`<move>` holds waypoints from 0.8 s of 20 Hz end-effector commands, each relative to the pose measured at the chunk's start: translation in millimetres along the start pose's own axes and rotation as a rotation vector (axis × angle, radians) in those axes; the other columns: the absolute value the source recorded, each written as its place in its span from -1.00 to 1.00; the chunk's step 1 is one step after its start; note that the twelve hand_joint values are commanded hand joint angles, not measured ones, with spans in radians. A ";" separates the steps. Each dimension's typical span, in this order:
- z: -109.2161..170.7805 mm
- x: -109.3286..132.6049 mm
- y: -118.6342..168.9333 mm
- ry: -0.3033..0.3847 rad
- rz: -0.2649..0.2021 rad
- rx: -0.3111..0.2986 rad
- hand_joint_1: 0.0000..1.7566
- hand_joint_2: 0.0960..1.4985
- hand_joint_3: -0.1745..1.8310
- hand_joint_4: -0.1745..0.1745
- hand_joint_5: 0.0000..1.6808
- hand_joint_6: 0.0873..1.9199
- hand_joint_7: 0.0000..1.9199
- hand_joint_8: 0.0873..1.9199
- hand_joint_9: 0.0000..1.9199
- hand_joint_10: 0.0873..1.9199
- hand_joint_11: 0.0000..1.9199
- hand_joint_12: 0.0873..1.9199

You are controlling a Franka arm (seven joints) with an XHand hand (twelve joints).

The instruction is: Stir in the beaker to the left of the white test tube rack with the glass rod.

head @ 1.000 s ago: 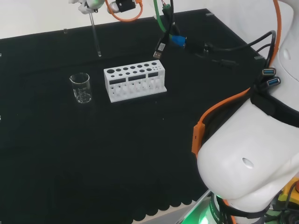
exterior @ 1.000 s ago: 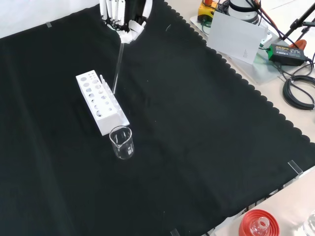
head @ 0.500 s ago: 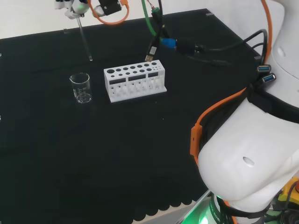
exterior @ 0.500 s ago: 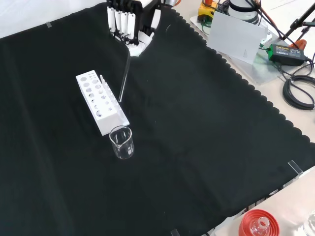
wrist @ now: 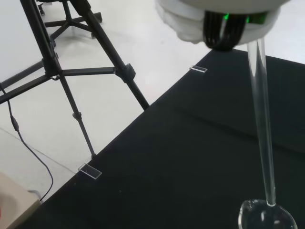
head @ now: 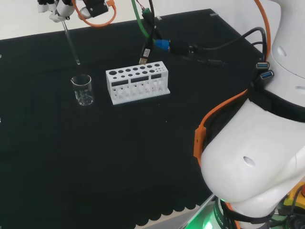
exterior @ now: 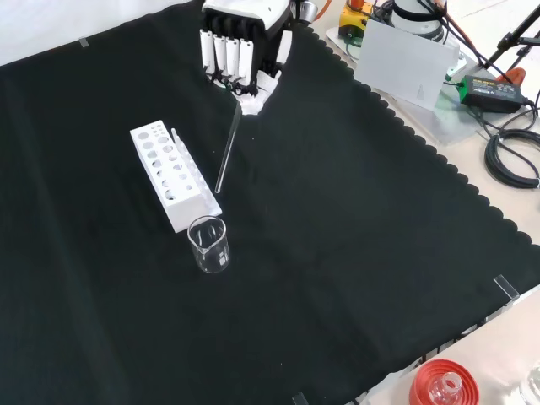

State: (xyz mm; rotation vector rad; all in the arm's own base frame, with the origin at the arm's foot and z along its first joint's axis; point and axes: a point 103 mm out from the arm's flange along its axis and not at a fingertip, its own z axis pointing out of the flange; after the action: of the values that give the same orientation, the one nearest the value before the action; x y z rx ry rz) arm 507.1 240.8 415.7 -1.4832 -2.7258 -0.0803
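Note:
A clear glass beaker (head: 82, 89) stands on the black cloth just left of the white test tube rack (head: 137, 82) in the head view. In the front view the beaker (exterior: 209, 245) sits below the rack (exterior: 169, 173). The hand (head: 57, 7) is high at the head view's top left, shut on the glass rod (head: 72, 43). The rod hangs slanted, its tip a little above the beaker's rim. In the front view the hand (exterior: 240, 51) holds the rod (exterior: 228, 148) beside the rack. The wrist view looks down the rod (wrist: 263, 129) to the beaker (wrist: 264, 217).
Orange and green cables with a dangling plug (head: 145, 52) hang above the rack. A red ribbed stand (exterior: 443, 384) with a flask sits at the front view's bottom right. A power adapter and cables (exterior: 498, 93) lie off the cloth. A tripod (wrist: 71, 71) stands beyond the bench edge.
The hand has carried the rod leftward in the head view, lower in the front view, from behind the rack to above the beaker. Beaker and rack have not moved.

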 end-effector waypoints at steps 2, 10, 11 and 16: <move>24.3 -1.1 23.7 -0.003 0.003 0.037 0.78 -0.06 -0.46 -1.00 0.42 -0.85 0.33 -0.46 0.47 -0.42 0.31 -0.25; 30.7 15.3 40.1 -0.037 0.038 0.087 0.78 -0.05 -0.46 -1.00 0.42 -0.85 0.33 -0.46 0.47 -0.42 0.30 -0.25; 34.2 8.5 39.1 -0.022 0.032 0.078 0.78 -0.05 -0.47 -1.00 0.42 -0.85 0.33 -0.46 0.47 -0.42 0.30 -0.25; 44.3 0.7 41.2 -0.014 0.016 0.083 0.78 -0.05 -0.47 -1.00 0.42 -0.86 0.33 -0.45 0.47 -0.42 0.30 -0.25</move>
State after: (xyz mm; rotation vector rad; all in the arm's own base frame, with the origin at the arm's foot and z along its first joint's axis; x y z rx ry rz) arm 537.8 277.0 392.1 -1.4962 -2.7002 -0.0065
